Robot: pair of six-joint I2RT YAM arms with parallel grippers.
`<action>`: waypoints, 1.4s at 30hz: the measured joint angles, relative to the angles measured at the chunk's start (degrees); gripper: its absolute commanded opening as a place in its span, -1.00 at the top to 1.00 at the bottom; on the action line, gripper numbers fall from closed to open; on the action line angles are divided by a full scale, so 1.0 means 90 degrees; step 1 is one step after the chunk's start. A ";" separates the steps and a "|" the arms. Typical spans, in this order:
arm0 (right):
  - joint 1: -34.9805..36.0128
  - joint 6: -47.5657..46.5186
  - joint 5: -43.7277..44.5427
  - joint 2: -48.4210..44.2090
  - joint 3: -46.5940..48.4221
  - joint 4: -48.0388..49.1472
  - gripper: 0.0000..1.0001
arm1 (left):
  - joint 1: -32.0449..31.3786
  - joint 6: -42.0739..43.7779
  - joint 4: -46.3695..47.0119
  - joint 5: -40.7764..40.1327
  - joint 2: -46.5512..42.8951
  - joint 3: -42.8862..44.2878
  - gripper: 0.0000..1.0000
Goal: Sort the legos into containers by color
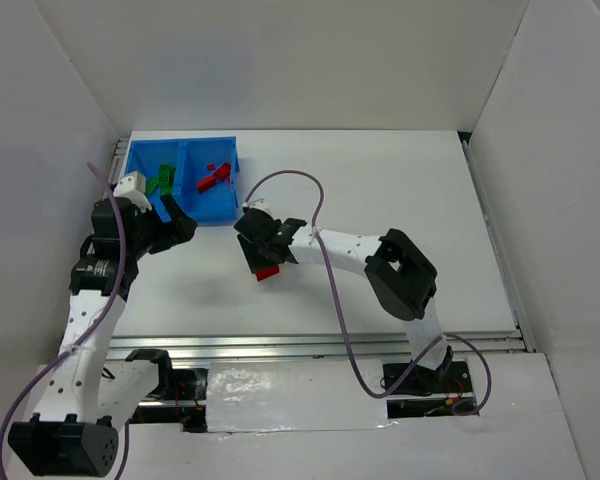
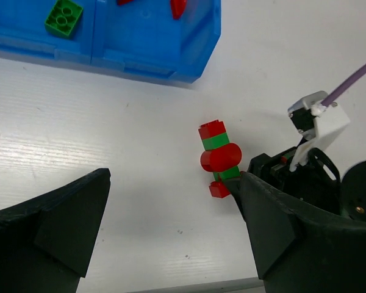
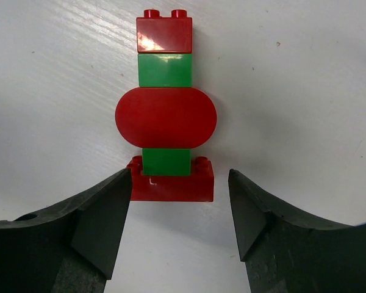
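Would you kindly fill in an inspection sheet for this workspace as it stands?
Surface: white table, no spills seen.
Job's things: shallow blue plastic two-compartment bin at far left; green bricks in its left compartment, red bricks in its right; joined red-and-green brick stack lying on the table outside the bin.
Clutter: nothing seen.
Grippers: left gripper open, near the bin; right gripper open, fingers flanking the stack's end brick.
Cables: purple cables, one along each arm.
Surroundings: white panel walls on three sides.
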 measured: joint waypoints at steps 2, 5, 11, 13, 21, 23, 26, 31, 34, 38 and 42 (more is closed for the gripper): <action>0.0000 0.0000 0.0044 0.0029 0.0000 -0.0029 -0.43 | 0.0000 0.0131 0.0005 -0.0010 -0.0243 -0.0039 -0.99; 0.0000 -0.0002 0.0058 0.0107 0.0017 -0.0080 -0.43 | 0.0000 0.0265 0.0010 0.0066 -0.0330 -0.0078 -0.99; 0.0000 -0.0051 0.0019 0.0299 0.0126 0.0007 -0.16 | 0.0000 0.0304 0.0010 0.0206 -0.0301 -0.0296 -0.99; 0.0000 -0.0080 0.0007 0.0333 0.0170 0.0027 -0.08 | 0.0000 0.0311 0.0005 0.0253 -0.0333 -0.0355 -0.99; 0.0000 -0.0117 -0.0032 0.0362 0.0199 0.0085 0.34 | 0.0000 0.0316 0.0012 0.0379 -0.0367 -0.0374 -0.99; 0.0002 -0.0119 -0.0036 0.0362 0.0199 0.0085 0.41 | 0.0000 0.0316 0.0012 0.0396 -0.0379 -0.0374 -0.99; 0.0002 -0.0121 -0.0034 0.0362 0.0199 0.0085 0.61 | 0.0000 0.0316 0.0015 0.0415 -0.0389 -0.0374 -0.99; 0.0015 -0.0172 -0.0024 0.0289 0.0095 0.0151 1.00 | 0.0000 0.0313 0.0022 0.0466 -0.0389 -0.0374 -0.99; 0.0019 -0.0287 -0.0032 -0.0046 -0.0384 0.0316 1.00 | 0.0000 0.0291 0.0073 0.0578 -0.0389 -0.0403 -0.99; 0.0027 -0.0539 -0.0092 -0.0794 -0.1214 0.0537 1.00 | 0.0000 0.0172 0.0272 0.0872 -0.0386 -0.0515 -0.99; 0.0036 -0.0889 -0.0270 -0.1848 -0.2164 0.1003 1.00 | 0.0000 -0.0330 0.0848 0.1413 -0.0372 -0.0886 -0.99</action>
